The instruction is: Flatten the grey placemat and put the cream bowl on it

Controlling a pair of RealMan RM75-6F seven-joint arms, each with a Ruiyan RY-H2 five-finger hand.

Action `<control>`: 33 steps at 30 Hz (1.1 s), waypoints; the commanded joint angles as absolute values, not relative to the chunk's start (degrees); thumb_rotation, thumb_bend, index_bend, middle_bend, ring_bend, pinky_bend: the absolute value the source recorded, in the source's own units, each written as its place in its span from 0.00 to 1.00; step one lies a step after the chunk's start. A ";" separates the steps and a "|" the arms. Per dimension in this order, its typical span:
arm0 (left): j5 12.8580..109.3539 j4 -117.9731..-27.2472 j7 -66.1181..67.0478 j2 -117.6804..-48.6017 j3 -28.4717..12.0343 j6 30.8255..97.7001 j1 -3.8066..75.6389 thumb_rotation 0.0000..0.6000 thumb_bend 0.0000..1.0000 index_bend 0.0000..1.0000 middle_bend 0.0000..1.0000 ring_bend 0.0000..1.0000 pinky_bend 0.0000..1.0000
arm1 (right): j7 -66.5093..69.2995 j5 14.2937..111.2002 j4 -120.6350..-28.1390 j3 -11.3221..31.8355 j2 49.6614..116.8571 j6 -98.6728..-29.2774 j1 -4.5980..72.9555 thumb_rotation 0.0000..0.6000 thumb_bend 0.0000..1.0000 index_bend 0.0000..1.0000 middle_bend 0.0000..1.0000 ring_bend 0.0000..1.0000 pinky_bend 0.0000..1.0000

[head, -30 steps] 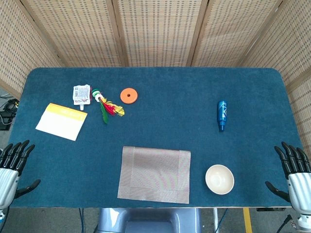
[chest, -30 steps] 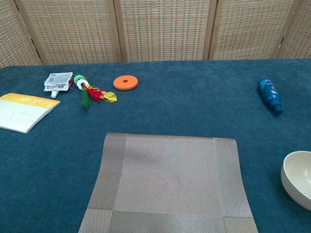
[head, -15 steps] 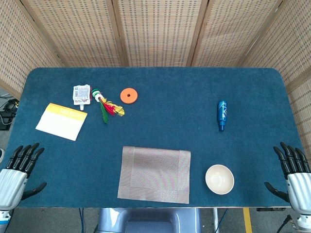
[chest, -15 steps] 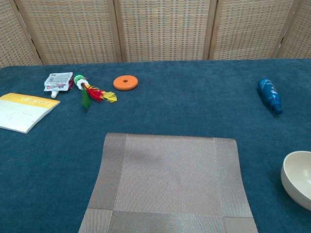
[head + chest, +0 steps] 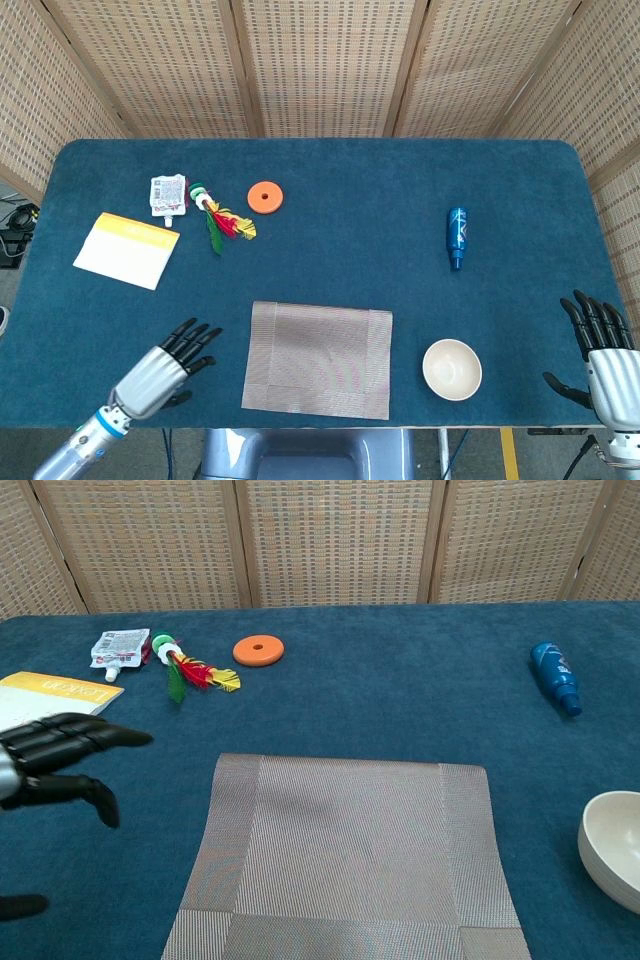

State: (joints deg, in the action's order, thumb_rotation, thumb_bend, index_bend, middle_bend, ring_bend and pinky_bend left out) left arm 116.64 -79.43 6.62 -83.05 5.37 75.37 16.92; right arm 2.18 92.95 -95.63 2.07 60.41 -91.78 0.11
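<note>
Nearest the robot, the left hand [image 5: 165, 365] has swung inward from the table's near-left edge and now hovers over the blue cloth just left of the grey placemat [image 5: 318, 359], fingers spread and pointing toward it, holding nothing; the chest view shows it apart from the mat's left border. The right hand [image 5: 603, 357] has barely shifted: it stays at the near-right edge, fingers spread and empty, well apart from the cream bowl [image 5: 452, 369]. The bowl stands upright on the cloth just beside the placemat's right edge, not on it. The placemat lies in the near centre with woven bands visible along its left, right and near sides, and flattening appears not yet done. The left hand's approach suggests that the step in hand is reaching for the placemat; the bowl's transfer remains. Farther back lie a yellow booklet [image 5: 127, 249], a white sachet [image 5: 168, 194], a feathered shuttlecock [image 5: 219, 218], an orange disc [image 5: 265, 197] and, to the right, a blue bottle [image 5: 457, 238], all untouched.
</note>
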 commanded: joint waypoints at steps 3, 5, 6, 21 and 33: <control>119.75 -74.26 6.86 -88.10 6.87 73.89 20.73 1.00 0.15 0.39 0.00 0.00 0.00 | 2.91 92.62 -95.58 2.12 60.22 -91.44 0.24 1.00 0.00 0.00 0.00 0.00 0.00; 119.92 -73.30 7.44 -88.99 7.29 73.50 21.25 1.00 0.17 0.39 0.00 0.00 0.00 | 3.13 92.54 -95.53 2.14 60.14 -91.39 0.27 1.00 0.00 0.00 0.00 0.00 0.00; 119.92 -72.86 7.68 -89.48 7.49 73.15 21.54 1.00 0.19 0.39 0.00 0.00 0.00 | 3.26 92.50 -95.52 2.14 60.11 -91.35 0.29 1.00 0.00 0.00 0.00 0.00 0.00; 119.29 -68.48 8.83 -94.78 10.41 71.56 24.53 1.00 0.22 0.39 0.00 0.00 0.00 | 4.24 92.03 -95.44 2.31 59.78 -91.19 0.41 1.00 0.00 0.00 0.00 0.00 0.00; 117.45 -66.57 10.45 -97.72 11.32 70.85 25.69 1.00 0.23 0.39 0.00 0.00 0.00 | 6.17 91.68 -95.43 2.47 59.22 -91.12 0.49 1.00 0.00 0.00 0.00 0.00 0.00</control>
State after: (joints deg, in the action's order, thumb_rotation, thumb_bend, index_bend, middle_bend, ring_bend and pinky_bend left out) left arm 117.57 -66.66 10.36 -97.60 11.25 70.93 25.61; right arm 6.11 91.70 -95.42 2.46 59.26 -91.13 0.47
